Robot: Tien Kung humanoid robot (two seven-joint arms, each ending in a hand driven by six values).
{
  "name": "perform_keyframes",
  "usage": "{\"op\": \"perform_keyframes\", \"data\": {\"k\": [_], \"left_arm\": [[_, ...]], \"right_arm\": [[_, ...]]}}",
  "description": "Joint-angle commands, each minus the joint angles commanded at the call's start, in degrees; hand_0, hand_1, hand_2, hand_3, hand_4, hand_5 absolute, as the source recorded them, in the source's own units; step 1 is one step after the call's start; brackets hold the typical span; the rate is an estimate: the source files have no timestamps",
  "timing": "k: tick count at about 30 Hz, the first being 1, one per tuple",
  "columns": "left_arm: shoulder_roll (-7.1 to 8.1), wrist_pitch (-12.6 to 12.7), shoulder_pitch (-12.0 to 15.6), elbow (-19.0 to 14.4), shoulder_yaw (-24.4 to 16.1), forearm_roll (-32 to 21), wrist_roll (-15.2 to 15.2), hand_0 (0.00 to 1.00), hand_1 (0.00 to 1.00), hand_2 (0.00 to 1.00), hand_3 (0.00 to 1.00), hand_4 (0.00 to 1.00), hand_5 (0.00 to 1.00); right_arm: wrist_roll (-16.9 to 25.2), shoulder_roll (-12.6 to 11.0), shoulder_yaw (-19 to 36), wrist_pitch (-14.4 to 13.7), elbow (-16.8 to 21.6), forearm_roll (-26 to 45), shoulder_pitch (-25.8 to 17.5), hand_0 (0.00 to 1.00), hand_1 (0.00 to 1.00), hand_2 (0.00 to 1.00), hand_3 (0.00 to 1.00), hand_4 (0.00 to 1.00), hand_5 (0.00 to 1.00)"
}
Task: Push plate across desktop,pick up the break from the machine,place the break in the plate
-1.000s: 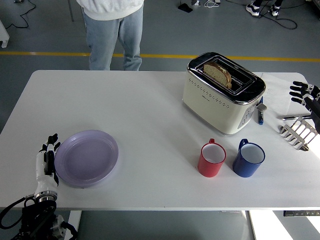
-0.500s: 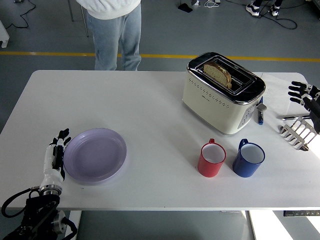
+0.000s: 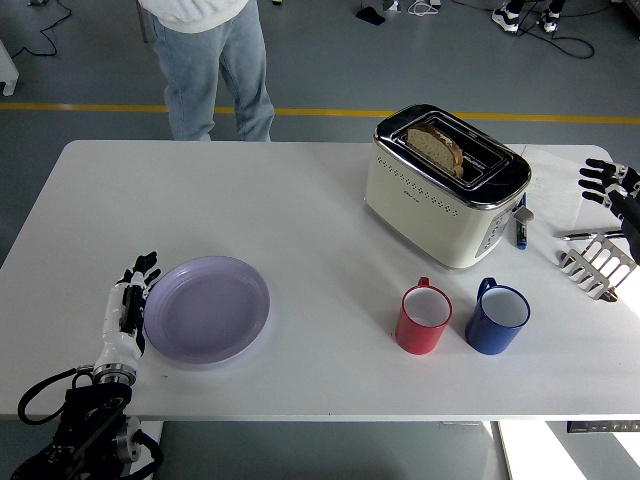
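A lilac plate (image 3: 207, 310) lies on the white table (image 3: 300, 200) at the front left. My left hand (image 3: 129, 303) presses flat against the plate's left rim, fingers straight and open. A cream toaster (image 3: 445, 185) stands at the back right with a slice of bread (image 3: 437, 147) sticking up from its slot. At the far right edge my right hand (image 3: 607, 183) hovers with its fingers spread, holding nothing, well right of the toaster.
A red mug (image 3: 424, 317) and a blue mug (image 3: 497, 317) stand in front of the toaster. A metal toast rack (image 3: 597, 263) and a blue pen (image 3: 521, 230) lie at the right. A person (image 3: 205, 60) stands beyond the table's far edge.
My left hand has pushed the plate to the right across the table. The person has shifted slightly left. The right hand has hardly moved.
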Motion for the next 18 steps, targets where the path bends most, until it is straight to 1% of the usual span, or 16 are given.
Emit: {"op": "perform_keyframes", "data": {"k": [6, 18], "left_arm": [[-0.22, -0.2, -0.3, -0.2, 1.4, -1.0, -0.1, 0.801, 0.856, 0.889, 0.83, 0.617, 0.998], [0.04, -0.7, -1.2, -0.2, 5.1, -2.5, 0.0, 0.799, 0.855, 0.887, 0.829, 0.616, 0.998]], "right_arm": [[0.0, 0.1, -0.1, 0.0, 0.0, 0.0, 0.0, 0.803, 0.748, 0.734, 0.717, 0.42, 0.597], [0.0, 0.2, -0.2, 0.1, -0.1, 0.0, 0.0, 0.804, 0.748, 0.734, 0.718, 0.421, 0.599]]}}
